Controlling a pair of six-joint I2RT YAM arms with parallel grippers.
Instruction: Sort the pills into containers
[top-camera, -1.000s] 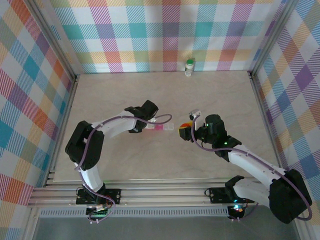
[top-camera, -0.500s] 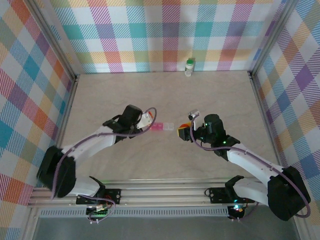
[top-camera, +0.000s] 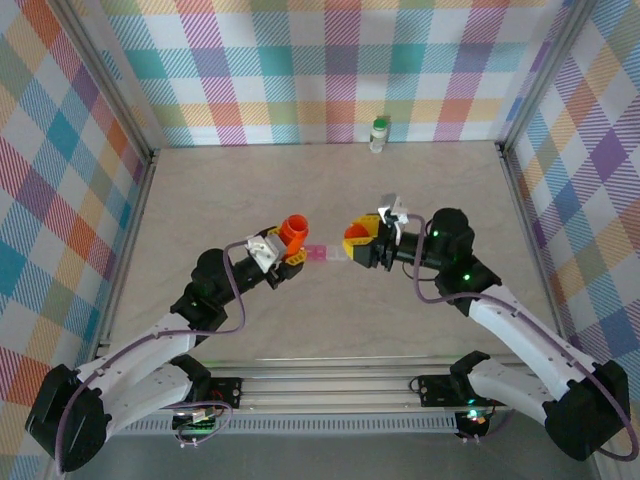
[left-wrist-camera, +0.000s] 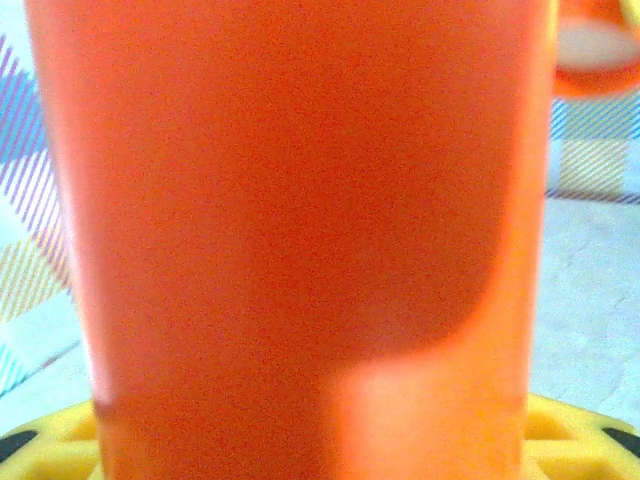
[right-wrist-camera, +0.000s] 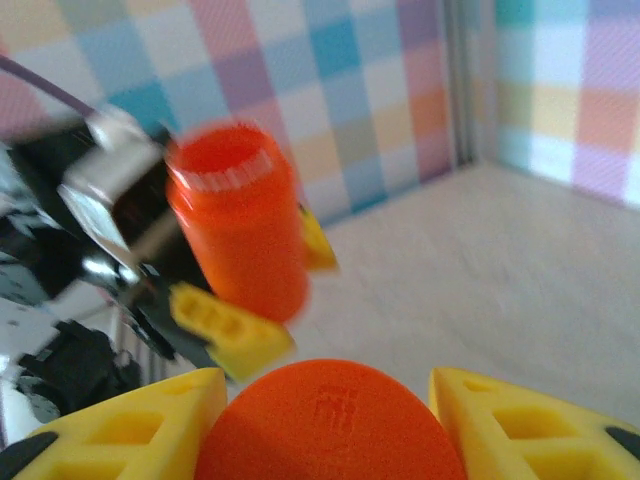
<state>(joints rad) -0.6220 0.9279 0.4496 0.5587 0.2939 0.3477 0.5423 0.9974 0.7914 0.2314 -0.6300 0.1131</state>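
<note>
Seen from above, the light is bright, even and soft, and the picture is sharp, with only faint shadows on the table (top-camera: 200, 190). In the left wrist view the orange vial (left-wrist-camera: 300, 200) is too near the lens to focus, shaded above and paler toward 5 o'clock. In the right wrist view it smears with blur at 9 o'clock, while the orange cap (right-wrist-camera: 330, 425) at 6 o'clock is crisper.

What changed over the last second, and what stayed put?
The left arm stretched out and rose, and the left gripper turned so its bright orange cylindrical vial now stands mouth-up. The right gripper, holding a round orange cap, edged slightly forward. No visible grab or release. The slim pink see-through tube and the white green-capped bottle stayed put.
</note>
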